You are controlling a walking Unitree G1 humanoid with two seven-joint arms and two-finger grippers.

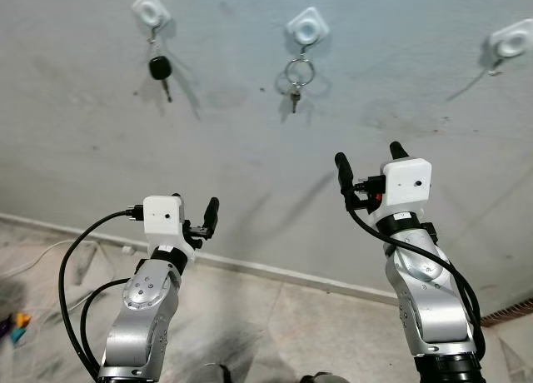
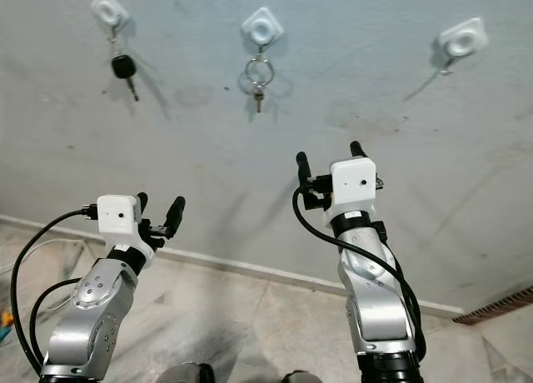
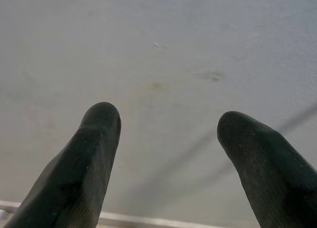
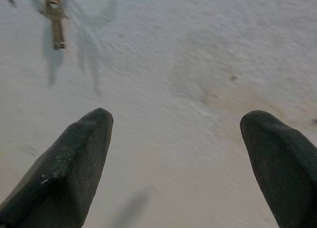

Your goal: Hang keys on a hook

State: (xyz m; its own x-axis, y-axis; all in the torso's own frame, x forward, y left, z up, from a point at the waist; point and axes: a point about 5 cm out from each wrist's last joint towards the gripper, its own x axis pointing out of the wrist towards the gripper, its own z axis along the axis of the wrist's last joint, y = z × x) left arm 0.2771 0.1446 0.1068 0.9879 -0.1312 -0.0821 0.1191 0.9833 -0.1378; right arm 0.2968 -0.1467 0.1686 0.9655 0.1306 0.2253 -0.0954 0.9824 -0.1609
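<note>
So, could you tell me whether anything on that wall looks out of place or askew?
Nothing stands out. The black-headed key hangs from the left hook, and the key ring with a small key hangs from the middle hook. The right hook holds no keys. Both the left gripper and the right gripper are open, holding nothing.

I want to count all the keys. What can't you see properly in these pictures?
- Right hook: too small to tell in the left eye view whether anything hangs there.
- Middle key ring: number of keys too small to count.
- Small key: its top is cut off by the right wrist view's edge.
</note>
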